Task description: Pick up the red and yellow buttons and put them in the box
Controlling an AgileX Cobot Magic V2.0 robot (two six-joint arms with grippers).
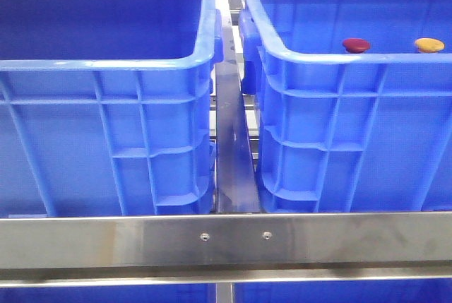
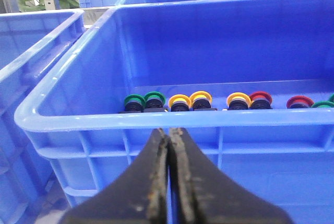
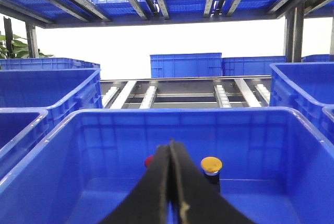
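Observation:
A dark red button [image 1: 356, 45] and a yellow button [image 1: 429, 44] stand side by side inside the right-hand blue box [image 1: 332, 59], their caps showing just over its near rim. In the right wrist view the yellow button [image 3: 211, 165] stands just beside my right gripper [image 3: 170, 143], while the red button [image 3: 148, 161] is mostly hidden behind a finger. That gripper is shut and holds nothing, short of both buttons. My left gripper [image 2: 168, 130] is also shut and empty, just outside the near wall of a blue crate [image 2: 78, 122]. Neither gripper shows in the front view.
The crate by the left gripper holds a row of several green, yellow and red buttons [image 2: 201, 100]. A second blue crate [image 1: 106, 63] fills the left of the front view. A steel rail [image 1: 226, 239] crosses in front. More crates and roller tracks [image 3: 224, 96] lie beyond.

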